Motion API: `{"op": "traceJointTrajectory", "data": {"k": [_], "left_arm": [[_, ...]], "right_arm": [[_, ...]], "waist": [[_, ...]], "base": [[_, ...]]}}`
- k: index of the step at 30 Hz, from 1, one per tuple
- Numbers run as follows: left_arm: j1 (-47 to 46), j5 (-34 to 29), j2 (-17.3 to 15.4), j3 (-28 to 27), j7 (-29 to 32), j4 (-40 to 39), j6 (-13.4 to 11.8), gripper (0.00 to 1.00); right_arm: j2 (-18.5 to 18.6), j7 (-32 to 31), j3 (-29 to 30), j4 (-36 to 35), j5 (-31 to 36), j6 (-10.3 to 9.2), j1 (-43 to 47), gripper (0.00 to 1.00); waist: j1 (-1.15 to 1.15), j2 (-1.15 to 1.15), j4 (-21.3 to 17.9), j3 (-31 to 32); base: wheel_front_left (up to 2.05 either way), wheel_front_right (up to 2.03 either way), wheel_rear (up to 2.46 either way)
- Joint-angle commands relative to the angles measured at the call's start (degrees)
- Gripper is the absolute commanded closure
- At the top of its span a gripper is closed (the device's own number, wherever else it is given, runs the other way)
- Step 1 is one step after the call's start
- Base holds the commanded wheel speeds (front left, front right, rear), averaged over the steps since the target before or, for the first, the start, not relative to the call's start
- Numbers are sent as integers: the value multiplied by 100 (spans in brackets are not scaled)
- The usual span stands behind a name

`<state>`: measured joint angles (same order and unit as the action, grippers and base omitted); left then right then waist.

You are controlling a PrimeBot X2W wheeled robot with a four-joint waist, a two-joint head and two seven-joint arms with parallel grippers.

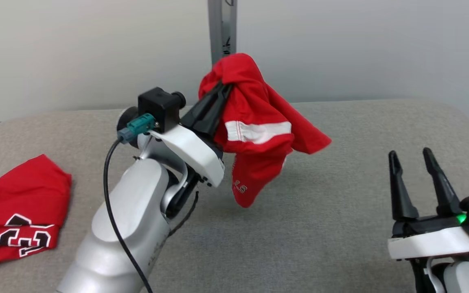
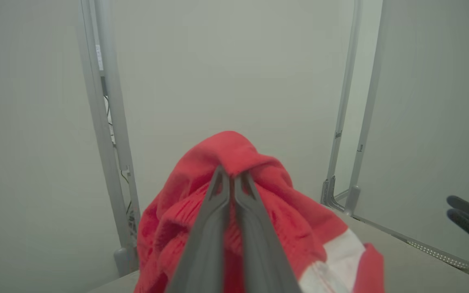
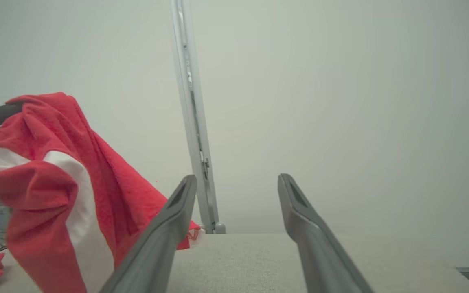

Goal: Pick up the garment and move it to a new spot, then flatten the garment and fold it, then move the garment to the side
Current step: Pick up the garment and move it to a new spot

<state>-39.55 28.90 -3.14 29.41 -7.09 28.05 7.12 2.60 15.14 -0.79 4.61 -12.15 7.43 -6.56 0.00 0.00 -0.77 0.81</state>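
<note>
A red garment (image 1: 259,130) with a white stripe hangs bunched in the air above the middle of the grey padded table (image 1: 320,228). My left gripper (image 1: 224,87) is shut on its upper fold, and the cloth drapes over the fingertips. In the left wrist view the garment (image 2: 234,154) wraps the closed left gripper (image 2: 231,175). My right gripper (image 1: 409,156) stands open at the lower right, well clear of the cloth, nothing between its fingers. In the right wrist view the open right gripper (image 3: 238,181) points at the wall and the garment (image 3: 55,171) hangs to the left.
A second red garment (image 1: 14,211) with black-and-white numbers lies flat at the table's left edge. A grey metal post (image 1: 222,28) stands behind the table against pale wall panels. Bare tabletop lies under and right of the hanging cloth.
</note>
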Motion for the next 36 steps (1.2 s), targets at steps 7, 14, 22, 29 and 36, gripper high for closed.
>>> {"op": "traceJointTrajectory", "data": {"k": [7,14,22,29,36], "left_arm": [[374,358,20,594,-192,-100,-359,100],[171,539,6,1483,-493,433,-822,100],[4,702,8,2266,-706,1513,-1125,59],[-120,1070,10,2366,-793,1835,-1151,0],[220,822,-105,1832,-795,1541,-1062,0]], "right_arm": [[40,18,275,-48,93,12,-95,0],[42,18,260,-68,5,12,-143,0],[43,19,9,-8,-109,12,-240,0],[43,18,-57,58,-116,12,-202,0],[43,18,10,79,-19,12,-20,0]], "waist": [[0,0,-993,-175],[0,0,-1512,-485],[0,0,-1704,-748],[0,0,-1396,-665],[0,0,-744,-321]], "base": [[0,0,0],[0,0,0],[0,0,0],[0,0,0],[0,0,0]]}}
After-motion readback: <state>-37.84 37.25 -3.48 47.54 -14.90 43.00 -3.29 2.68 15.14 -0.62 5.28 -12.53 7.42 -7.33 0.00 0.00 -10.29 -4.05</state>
